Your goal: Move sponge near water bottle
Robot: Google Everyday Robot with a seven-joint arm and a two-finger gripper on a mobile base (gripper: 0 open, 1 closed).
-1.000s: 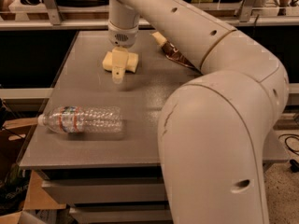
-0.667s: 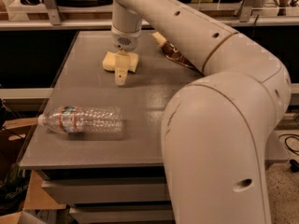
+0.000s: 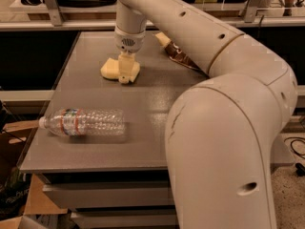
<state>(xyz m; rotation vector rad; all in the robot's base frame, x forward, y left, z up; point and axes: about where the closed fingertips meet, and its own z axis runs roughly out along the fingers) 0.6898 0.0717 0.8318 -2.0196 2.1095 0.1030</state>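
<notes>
**Desk editor:** Where is the sponge (image 3: 110, 69) placed in relation to the hand (image 3: 125, 76)?

**Photographer:** The sponge is seen at the far side of the desk (image 3: 157, 104), directly under the hand. The hand is set on its right half from straight above. The left half is left uncovered, and a narrow strip is shown to the right of the hand.

**Desk editor:** How far is the hand spread, and what is held?

**Photographer:** That cannot be told. The hand is seen only as one pale, narrow piece below a round white wrist, and its colour is merged with the sponge's. Contact with the sponge is shown, but whether the sponge is pinched or merely touched cannot be told.

**Desk editor:** And the water bottle (image 3: 86, 122)?

**Photographer:** It is laid on its side near the front left of the desk, with the white cap pointed at the left edge. It is kept well apart from the sponge, with bare desk between them.

**Desk editor:** What can be said of materials and shapes?

**Photographer:** The sponge is shown as a low, pale yellow, soft-looking block with rounded edges. The bottle is made of clear, ribbed, crinkled plastic, with a red, white and blue label near the cap. The desk top is flat, grey and faintly speckled. A glossy brown and cream snack bag (image 3: 178, 56) is partly hidden behind the arm (image 3: 224, 128), whose thick, smooth, off-white segments fill the right side.
</notes>
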